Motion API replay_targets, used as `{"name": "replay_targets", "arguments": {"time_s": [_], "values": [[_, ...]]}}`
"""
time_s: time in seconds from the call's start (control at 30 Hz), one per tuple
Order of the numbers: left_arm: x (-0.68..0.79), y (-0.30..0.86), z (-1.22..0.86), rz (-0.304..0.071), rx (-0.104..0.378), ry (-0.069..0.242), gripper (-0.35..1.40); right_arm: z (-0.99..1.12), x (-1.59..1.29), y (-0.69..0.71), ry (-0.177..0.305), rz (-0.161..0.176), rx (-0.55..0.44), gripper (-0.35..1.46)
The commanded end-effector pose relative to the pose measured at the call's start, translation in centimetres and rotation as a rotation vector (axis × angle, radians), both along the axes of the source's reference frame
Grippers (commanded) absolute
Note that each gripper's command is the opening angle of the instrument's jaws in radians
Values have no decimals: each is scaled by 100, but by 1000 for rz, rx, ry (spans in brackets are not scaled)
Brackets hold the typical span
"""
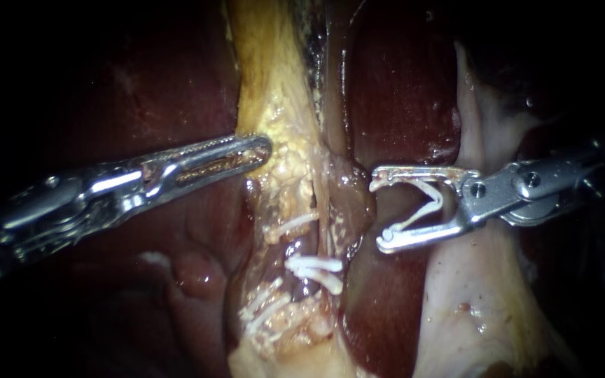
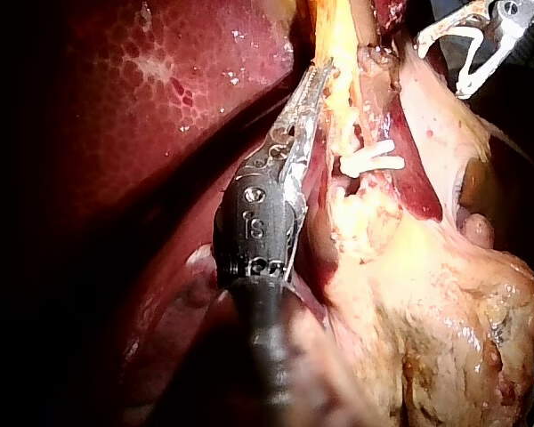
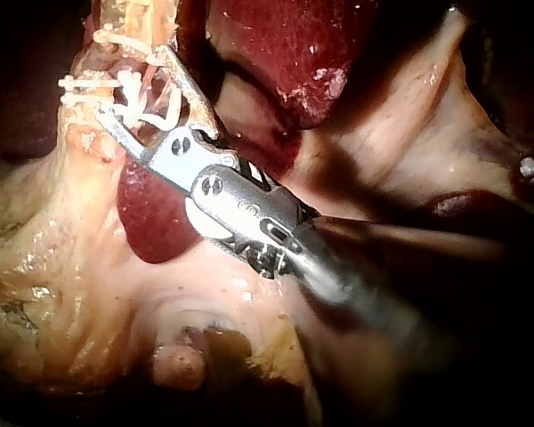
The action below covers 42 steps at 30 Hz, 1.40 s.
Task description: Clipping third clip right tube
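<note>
Two clips sit on our right tube, left instrument jaws together against fat, right instrument jaws gripping a spread new clip just beside it: closing short, we'd half-catch the tube.

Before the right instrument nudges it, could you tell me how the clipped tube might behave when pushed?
The tube looks thin and soft, so it would probably bend aside. Its wet sheen suggests it is slippery. The clips may stiffen it locally.
</note>
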State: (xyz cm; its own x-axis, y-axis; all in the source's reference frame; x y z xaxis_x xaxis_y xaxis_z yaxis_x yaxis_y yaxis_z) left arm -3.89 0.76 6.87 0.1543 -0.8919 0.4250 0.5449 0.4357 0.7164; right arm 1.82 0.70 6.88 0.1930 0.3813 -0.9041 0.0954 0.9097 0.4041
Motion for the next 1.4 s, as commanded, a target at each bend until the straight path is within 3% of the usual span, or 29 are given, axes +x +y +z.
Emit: {"name": "replay_targets", "arguments": {"time_s": [0.03, 0.17, 0.3, 0.47, 0.73, 0.9, 0.97, 1.07, 1.23, 1.4], "values": [[1, 0, -1, 0, 0, 0, -35, 1, 1, -1, 2, 2, 0, 60], [13, 7, -8, 6, 5, -5, -35, 13, 10, -13, -3, 6, 86, 60], [39, 19, -27, -7, 7, 12, -35, 39, 26, -31, -30, 23, 279, 60], [65, 29, -56, -40, -2, 3, -35, 76, 47, -45, -75, 42, 480, 60], [67, 21, -83, -61, 0, -6, -35, 121, 78, -39, -137, 74, 582, 59], [66, 20, -88, -64, 0, -7, -35, 134, 95, -42, -161, 55, 606, 59], [67, 20, -88, -64, 0, -7, -35, 136, 102, -43, -145, 42, 629, 59], [67, 20, -88, -63, 0, -7, -35, 131, 106, -46, -78, 9, 689, 58], [69, 22, -87, -62, 1, -8, -35, 110, 104, -54, -16, -62, 758, 53], [72, 24, -83, -60, 1, -9, -35, 94, 108, -53, 54, -108, 815, 51]]}}
